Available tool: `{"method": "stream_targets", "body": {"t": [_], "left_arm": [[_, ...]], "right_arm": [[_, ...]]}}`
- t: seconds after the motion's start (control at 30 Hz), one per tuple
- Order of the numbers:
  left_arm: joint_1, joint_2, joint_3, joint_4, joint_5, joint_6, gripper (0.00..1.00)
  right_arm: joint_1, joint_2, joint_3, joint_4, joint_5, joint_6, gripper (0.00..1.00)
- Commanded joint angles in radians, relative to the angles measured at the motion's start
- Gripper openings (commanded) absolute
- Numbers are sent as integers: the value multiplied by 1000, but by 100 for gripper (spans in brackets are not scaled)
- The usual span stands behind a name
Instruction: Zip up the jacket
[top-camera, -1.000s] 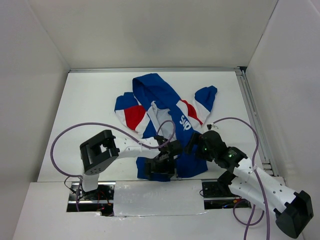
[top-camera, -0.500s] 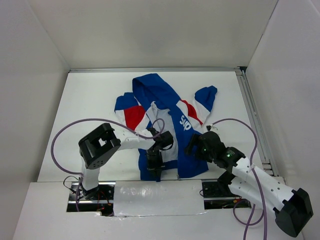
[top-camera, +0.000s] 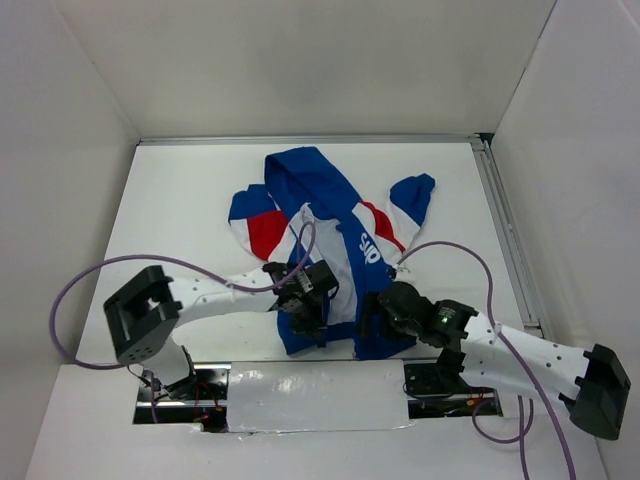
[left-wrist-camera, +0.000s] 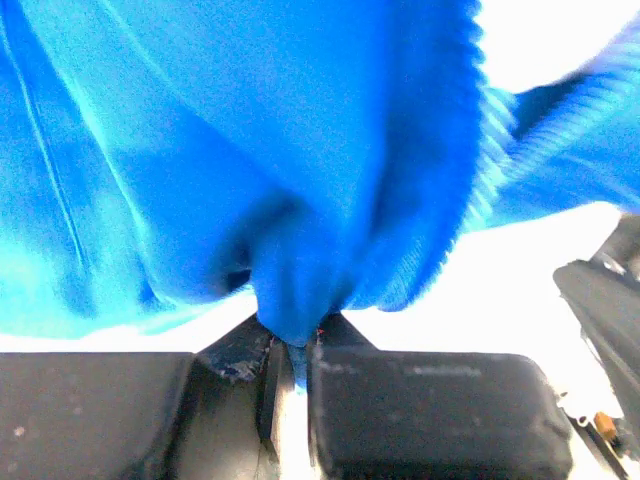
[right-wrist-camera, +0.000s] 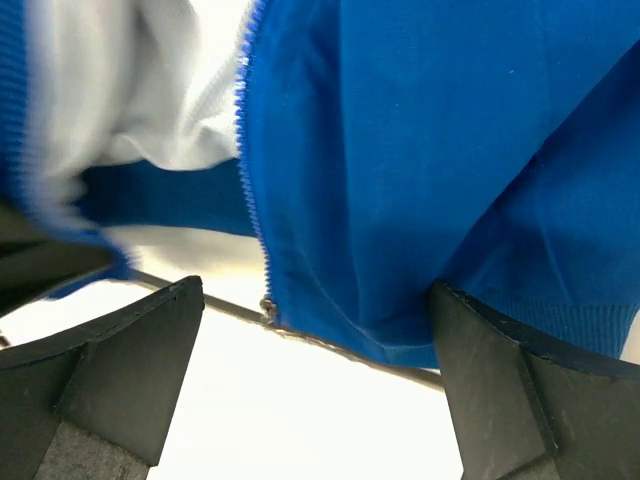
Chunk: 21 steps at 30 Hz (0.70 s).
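Since zipping has to start at the bottom, both arms work at the near hem of the jacket (top-camera: 330, 240), which lies open and face up around the middle of the table (top-camera: 180, 200), with its hood (top-camera: 300, 170) at the far end. The left gripper (left-wrist-camera: 292, 345) is pressed together on a fold of blue cloth at the bottom of the left front panel, probably to hold that side taut and steady. The right gripper (right-wrist-camera: 310, 375) is spread wide, its fingers (right-wrist-camera: 120, 370) on either side of the right panel's bottom corner with nothing pinched yet. It looks lined up to take that edge and bring it over to the left one. The front is not zipped: white lining (right-wrist-camera: 150, 90) shows between the two panels.

The cloth is soft, thin and limp, and it bunches and creases where it is pinched. The hem band (left-wrist-camera: 450, 180) is ribbed knit, thicker than the smooth body fabric. The zipper teeth (right-wrist-camera: 248, 180) run as a fine straight row down the right panel's edge. A small dark bit sits at the row's lower end, but it is too small to tell what it is. Red patches mark the sleeves and white lettering (top-camera: 366, 243) the chest.
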Motion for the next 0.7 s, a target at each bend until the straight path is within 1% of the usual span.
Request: {"method": "stream_targets", "body": {"t": [0.0, 0.1, 0.23, 0.3, 0.43, 0.67], "left_arm": [[-36, -116, -8, 7, -122, -36, 0], [-58, -200, -28, 2, -127, -47, 0], [-81, -253, -63, 10, -122, -56, 0], [-84, -262, -80, 2, -118, -70, 0], [-105, -280, -90, -28, -128, -104, 0], [-112, -270, -100, -7, -127, -98, 0]], "right_arm": [[94, 47, 39, -71, 113, 135, 99], [164, 118, 40, -67, 172, 227, 99], [204, 193, 30, -30, 189, 291, 98], [211, 216, 22, -25, 186, 334, 98], [260, 204, 25, -45, 213, 391, 96], [357, 140, 108, -244, 317, 530, 96]]}}
